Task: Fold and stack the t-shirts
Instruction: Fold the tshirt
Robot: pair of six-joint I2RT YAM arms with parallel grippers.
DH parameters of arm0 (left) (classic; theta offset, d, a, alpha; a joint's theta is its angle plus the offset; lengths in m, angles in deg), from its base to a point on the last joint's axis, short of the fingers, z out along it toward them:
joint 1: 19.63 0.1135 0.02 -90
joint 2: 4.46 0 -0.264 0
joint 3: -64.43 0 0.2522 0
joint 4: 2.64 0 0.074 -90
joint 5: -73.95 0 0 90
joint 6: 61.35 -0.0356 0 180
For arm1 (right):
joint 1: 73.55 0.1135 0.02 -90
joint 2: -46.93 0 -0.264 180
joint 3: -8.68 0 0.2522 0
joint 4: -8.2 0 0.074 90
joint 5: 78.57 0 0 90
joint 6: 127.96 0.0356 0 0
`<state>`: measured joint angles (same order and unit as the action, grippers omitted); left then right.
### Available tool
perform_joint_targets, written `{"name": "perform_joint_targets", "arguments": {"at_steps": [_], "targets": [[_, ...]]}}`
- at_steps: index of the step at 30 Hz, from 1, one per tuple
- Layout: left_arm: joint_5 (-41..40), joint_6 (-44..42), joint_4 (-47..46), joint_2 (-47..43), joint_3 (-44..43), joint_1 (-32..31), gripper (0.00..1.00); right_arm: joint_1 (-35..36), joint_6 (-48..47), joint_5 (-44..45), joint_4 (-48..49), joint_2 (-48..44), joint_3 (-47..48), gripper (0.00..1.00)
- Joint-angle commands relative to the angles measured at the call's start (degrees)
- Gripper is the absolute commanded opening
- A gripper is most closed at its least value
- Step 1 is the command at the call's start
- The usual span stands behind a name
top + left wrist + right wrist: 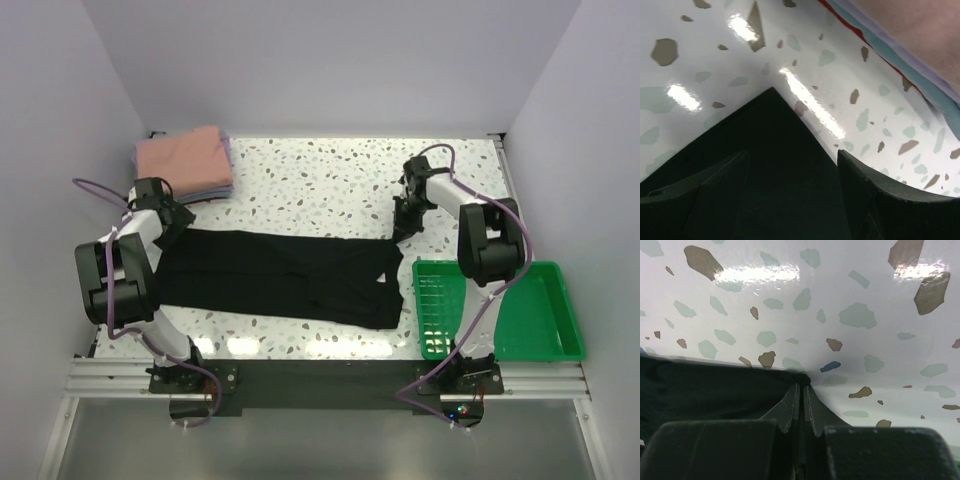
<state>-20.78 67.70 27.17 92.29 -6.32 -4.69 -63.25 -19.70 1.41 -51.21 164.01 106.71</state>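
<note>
The pink-topped pile of folded shirts [185, 160] is done, but the black cloth t-shirt [280, 280] looks only part folded, right pincer [801, 390] pinching its corner, left pincer [792, 170] open over it.

A green tray [540, 320] rests on the speckled table [320, 175], near right.

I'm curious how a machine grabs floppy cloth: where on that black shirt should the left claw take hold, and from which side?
Probably the pointed corner at the left end of the black shirt. It lies flat and juts onto bare table, so the left gripper, open right over it, could come straight down and pinch it.
</note>
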Motion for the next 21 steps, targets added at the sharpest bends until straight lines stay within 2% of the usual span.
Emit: {"name": "perform_joint_targets", "arguments": {"at_steps": [1, 11, 15, 18, 21], "targets": [[-4.2, 1.6, 1.0, -2.2, 0.9, 1.2, 0.76, -1.2, 1.4, 2.5, -0.7, -2.2, 0.0, 0.00], [-5.3, 2.3, 0.8, -3.8, 2.2, 1.1, 0.75, -1.7, 2.7, 4.7, -1.4, -4.6, 0.1, 0.00], [-6.9, -1.3, -2.0, -6.2, 1.4, 0.1, 0.76, -1.7, 2.6, 3.7, -1.0, -4.6, -0.2, 0.00], [-8.2, -5.2, -2.5, -5.8, -1.4, 0.0, 0.72, -1.7, 2.7, 2.9, -0.8, -4.7, -0.3, 0.00], [-8.9, -9.6, -4.4, -3.1, -3.4, 0.0, 0.60, -1.7, 3.1, 1.8, 0.2, -4.9, -0.9, 0.00]]}}
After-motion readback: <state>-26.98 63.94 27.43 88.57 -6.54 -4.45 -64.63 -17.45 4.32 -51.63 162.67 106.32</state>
